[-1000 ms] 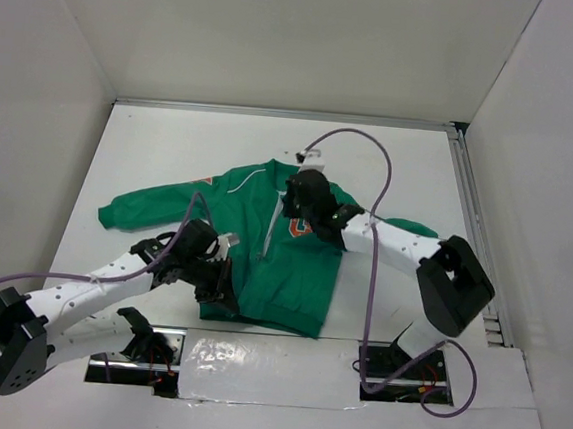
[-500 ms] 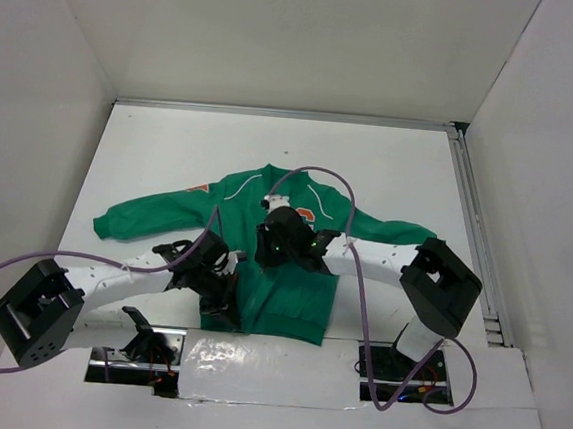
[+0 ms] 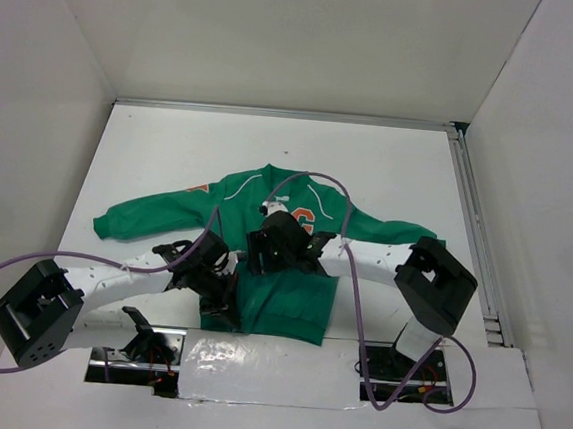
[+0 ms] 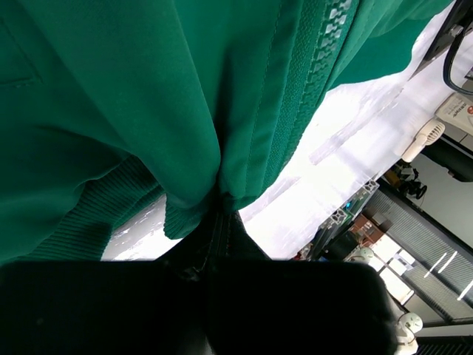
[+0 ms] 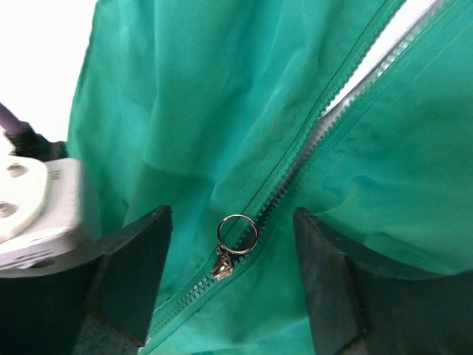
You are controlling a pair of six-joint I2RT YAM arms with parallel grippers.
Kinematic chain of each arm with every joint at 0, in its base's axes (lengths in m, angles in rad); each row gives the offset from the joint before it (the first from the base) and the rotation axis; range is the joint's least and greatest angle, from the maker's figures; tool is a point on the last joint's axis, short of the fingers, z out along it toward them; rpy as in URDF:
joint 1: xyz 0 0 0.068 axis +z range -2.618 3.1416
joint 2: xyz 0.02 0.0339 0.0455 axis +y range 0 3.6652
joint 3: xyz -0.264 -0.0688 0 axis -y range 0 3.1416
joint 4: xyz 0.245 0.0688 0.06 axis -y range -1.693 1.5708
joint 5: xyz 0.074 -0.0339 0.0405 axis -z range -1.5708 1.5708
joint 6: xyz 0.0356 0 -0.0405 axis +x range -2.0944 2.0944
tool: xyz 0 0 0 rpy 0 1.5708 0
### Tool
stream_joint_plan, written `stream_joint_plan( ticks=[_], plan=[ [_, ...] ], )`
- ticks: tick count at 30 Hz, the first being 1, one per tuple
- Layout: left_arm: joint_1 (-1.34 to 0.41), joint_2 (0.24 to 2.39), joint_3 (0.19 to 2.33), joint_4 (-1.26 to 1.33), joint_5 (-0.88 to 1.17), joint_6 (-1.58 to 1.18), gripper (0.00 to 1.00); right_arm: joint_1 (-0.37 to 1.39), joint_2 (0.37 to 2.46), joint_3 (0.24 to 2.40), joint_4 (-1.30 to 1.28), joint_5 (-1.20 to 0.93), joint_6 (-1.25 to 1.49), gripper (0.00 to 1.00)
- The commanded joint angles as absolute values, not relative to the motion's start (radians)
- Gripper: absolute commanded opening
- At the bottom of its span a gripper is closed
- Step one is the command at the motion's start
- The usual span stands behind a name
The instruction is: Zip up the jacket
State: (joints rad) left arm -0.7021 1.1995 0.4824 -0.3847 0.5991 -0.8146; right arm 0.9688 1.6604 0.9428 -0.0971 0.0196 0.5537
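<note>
The green jacket (image 3: 236, 198) lies flat mid-table, collar far, ribbed hem near, with an orange patch (image 3: 305, 216) on its chest. My left gripper (image 3: 221, 307) is shut on the jacket's bottom edge beside the zipper; the left wrist view shows green fabric (image 4: 148, 89) bunched into the closed gripper (image 4: 222, 213). My right gripper (image 3: 263, 250) hovers over the lower zipper and stands open (image 5: 233, 222). Between its fingers lie the silver zipper slider (image 5: 224, 264) and its ring pull (image 5: 237, 232), untouched. Above the slider the zipper teeth part and show white (image 5: 384, 52).
Purple cables (image 3: 344, 280) loop over both arms. Two cut-outs with electronics (image 3: 144, 348) sit at the near table edge. A metal rail (image 3: 471, 231) runs along the right side, and white walls enclose the table.
My right gripper has come down from the chest to the lower zipper and opened. The left arm shifted a little, still gripping the hem, and the jacket slid slightly nearer.
</note>
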Motion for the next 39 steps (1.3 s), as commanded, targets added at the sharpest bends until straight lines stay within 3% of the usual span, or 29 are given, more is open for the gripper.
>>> stream_joint_plan(
  ticks=[1, 2, 6, 13, 21, 26, 27, 39],
  plan=[
    [-0.710, 1.200, 0.509, -0.413, 0.600, -0.815, 0.00, 1.005, 1.701, 0.998, -0.146, 0.073, 0.557, 0.71],
    [-0.710, 1.198, 0.509, -0.413, 0.600, -0.815, 0.00, 1.014, 1.709, 1.006, -0.158, 0.087, 0.560, 0.66],
    [-0.710, 1.184, 0.506, -0.422, 0.591, -0.822, 0.00, 1.039, 1.735, 1.032, -0.219, 0.173, 0.575, 0.63],
    [-0.710, 1.178, 0.503, -0.425, 0.588, -0.828, 0.00, 1.045, 1.684, 1.014, -0.219, 0.258, 0.630, 0.43],
    [-0.710, 1.184, 0.497, -0.414, 0.598, -0.828, 0.00, 1.035, 1.640, 1.003, -0.200, 0.293, 0.680, 0.36],
    [-0.710, 1.186, 0.491, -0.411, 0.609, -0.827, 0.00, 1.019, 1.608, 0.988, -0.160, 0.236, 0.716, 0.20],
    [-0.710, 1.186, 0.492, -0.411, 0.606, -0.827, 0.00, 1.019, 1.608, 0.995, -0.169, 0.244, 0.725, 0.00],
    [-0.710, 1.154, 0.485, -0.433, 0.600, -0.831, 0.00, 1.002, 1.603, 1.048, -0.351, 0.366, 0.782, 0.00]
  ],
)
